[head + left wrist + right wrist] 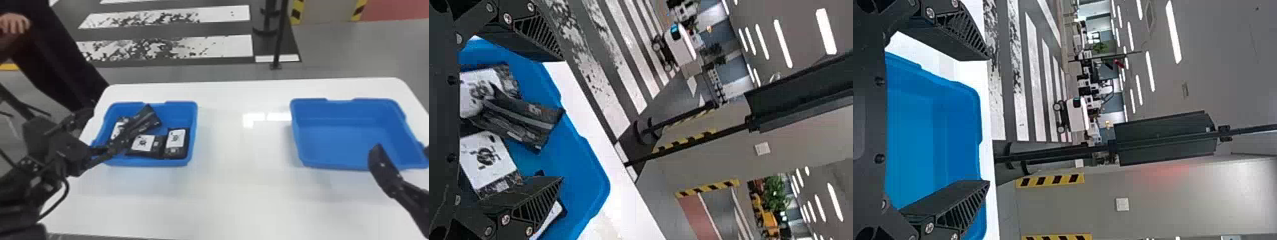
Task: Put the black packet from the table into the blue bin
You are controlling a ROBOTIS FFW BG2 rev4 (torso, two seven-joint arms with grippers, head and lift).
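Observation:
Several black packets with white labels (pixel 176 140) lie in the left blue bin (pixel 191 118); one darker packet (pixel 145 118) rests slanted across others. My left gripper (pixel 108 124) is at this bin's left side, its fingers spread. In the left wrist view, the left gripper (pixel 562 117) is open, and the slanted packet (pixel 521 122) shows between its fingers, not gripped. At the near right part of the right blue bin (pixel 344 137) is my right gripper (pixel 402 148). The right wrist view shows the right gripper (pixel 989 119) open, with the bin (pixel 933 125) beyond it holding nothing visible.
Both bins stand on a white table (pixel 239 178), with a wide stretch of tabletop between them. Behind the table a black pole (pixel 279 35) stands on the floor. A person's dark-clothed legs are beyond the table's far left corner.

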